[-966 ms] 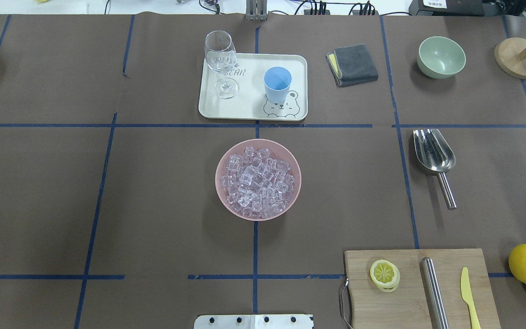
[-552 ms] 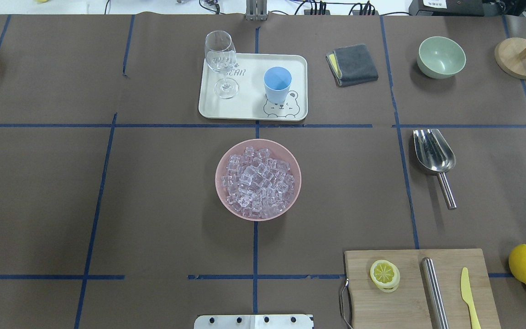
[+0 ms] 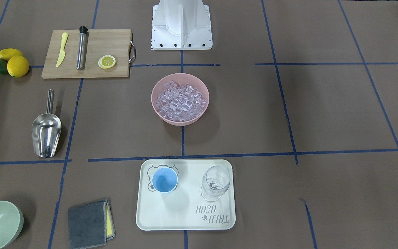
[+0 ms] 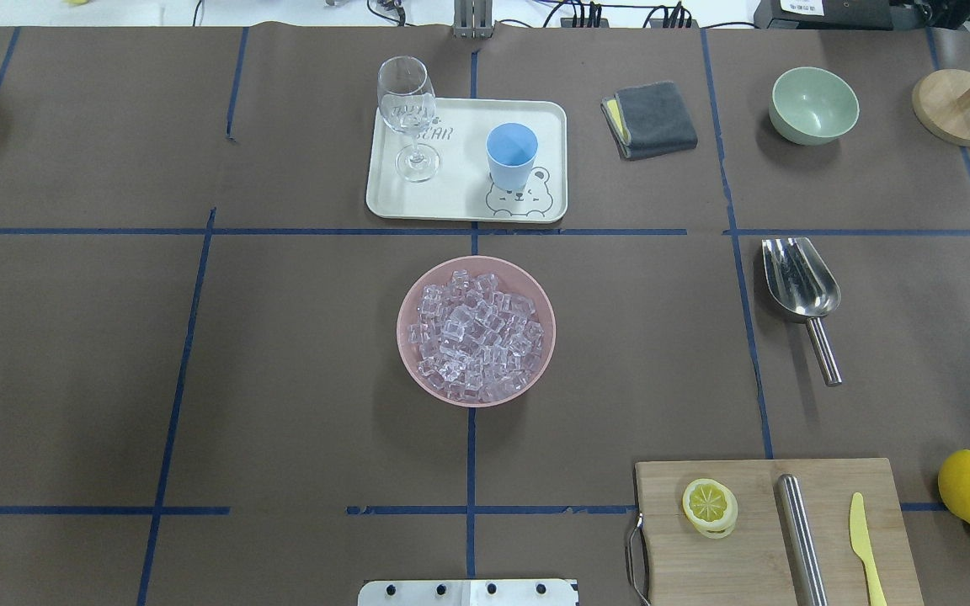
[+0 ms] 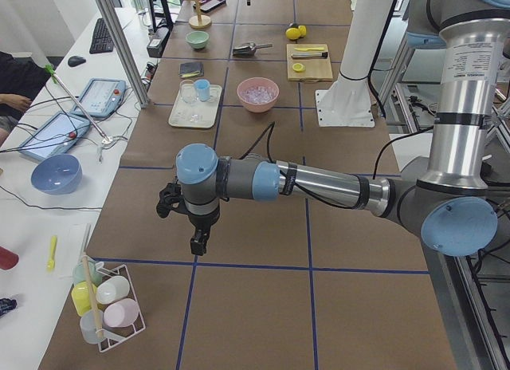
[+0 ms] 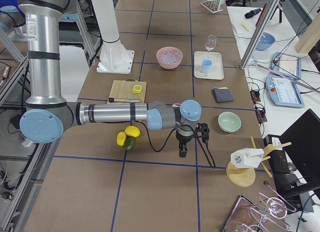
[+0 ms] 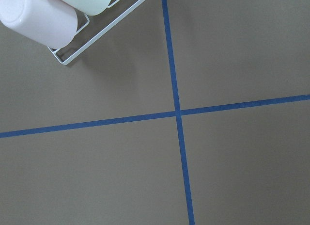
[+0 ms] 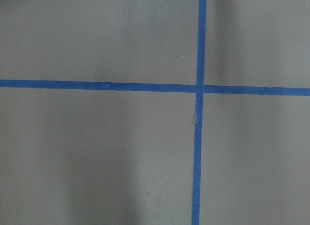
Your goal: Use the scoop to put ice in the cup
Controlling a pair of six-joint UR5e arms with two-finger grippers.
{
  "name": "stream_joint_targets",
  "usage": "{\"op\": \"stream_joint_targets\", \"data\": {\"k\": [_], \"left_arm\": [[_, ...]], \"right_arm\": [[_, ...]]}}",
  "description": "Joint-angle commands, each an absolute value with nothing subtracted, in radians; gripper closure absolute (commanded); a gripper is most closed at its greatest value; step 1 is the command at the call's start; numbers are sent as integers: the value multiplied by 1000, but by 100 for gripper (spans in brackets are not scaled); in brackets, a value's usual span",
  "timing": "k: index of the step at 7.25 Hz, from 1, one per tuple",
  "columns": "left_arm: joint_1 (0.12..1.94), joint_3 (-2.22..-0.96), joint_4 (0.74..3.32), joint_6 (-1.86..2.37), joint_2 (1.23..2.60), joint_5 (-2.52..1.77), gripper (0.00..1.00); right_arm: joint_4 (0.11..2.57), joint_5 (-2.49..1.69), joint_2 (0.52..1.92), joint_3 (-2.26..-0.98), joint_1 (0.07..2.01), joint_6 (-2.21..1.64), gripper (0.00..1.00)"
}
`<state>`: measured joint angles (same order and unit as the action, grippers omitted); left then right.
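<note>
- Exterior front-facing: the ice (image 3: 181,102) is lying heaped in a pink bowl (image 3: 180,121) at the middle of the bench (image 3: 323,110). The cup (image 3: 164,180) is standing upright on a cream tray (image 3: 185,221), apart from a wine glass (image 3: 215,183) on the same tray. The scoop (image 3: 46,135) is lying flat on the bench, well apart from the pink bowl, with its handle pointing toward the robot's side.
- Overhead exterior: the scoop is lying to the robot's right of the pink bowl, between a green bowl (image 4: 813,105) and a cutting board (image 4: 754,547). The board is carrying a lemon slice (image 4: 709,503), a steel cylinder (image 4: 801,539) and a yellow knife (image 4: 864,539). A folded grey cloth (image 4: 652,118) is lying near the tray.
- Exterior left: the left hand (image 5: 196,244) is hanging fingers-down over bare bench, near a wire rack (image 5: 111,318) of cups and well apart from the ice, cup and scoop. Whether its fingers are apart or together cannot be told.
- Exterior right: the right hand (image 6: 183,152) is hanging fingers-down over bare bench, near the lemons (image 6: 128,137). Its finger spacing cannot be told either.
- Left wrist-mounted: blue tape lines (image 7: 177,112) are crossing on brown bench, with a corner of the wire rack showing at the top.
- Right wrist-mounted: only brown bench and crossing blue tape lines are showing.
</note>
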<state>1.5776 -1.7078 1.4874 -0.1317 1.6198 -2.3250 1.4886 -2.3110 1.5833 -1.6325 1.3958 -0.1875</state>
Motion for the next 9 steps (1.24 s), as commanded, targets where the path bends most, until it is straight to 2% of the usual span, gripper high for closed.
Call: {"op": "stream_joint_targets", "data": {"k": [1, 3, 5, 7, 9], "left_arm": [[1476, -1741, 1514, -132, 1629, -2327, 0], [1346, -1775, 1644, -132, 1631, -2405, 0], [1158, -1770, 1907, -120, 1632, -2413, 0], [1025, -1723, 2070, -120, 1734, -2411, 0], [875, -1710, 2077, -120, 1859, -2393, 0]], "right_arm": [[1483, -2312, 1574, -1661, 1341, -193, 0], [1485, -2316, 1575, -1712, 1332, -204, 0], [1485, -2380, 1578, -1775, 1318, -285, 0], [1483, -2396, 1585, -1821, 1273, -290, 0], [1483, -2393, 1585, -1857, 1220, -314, 0]]}}
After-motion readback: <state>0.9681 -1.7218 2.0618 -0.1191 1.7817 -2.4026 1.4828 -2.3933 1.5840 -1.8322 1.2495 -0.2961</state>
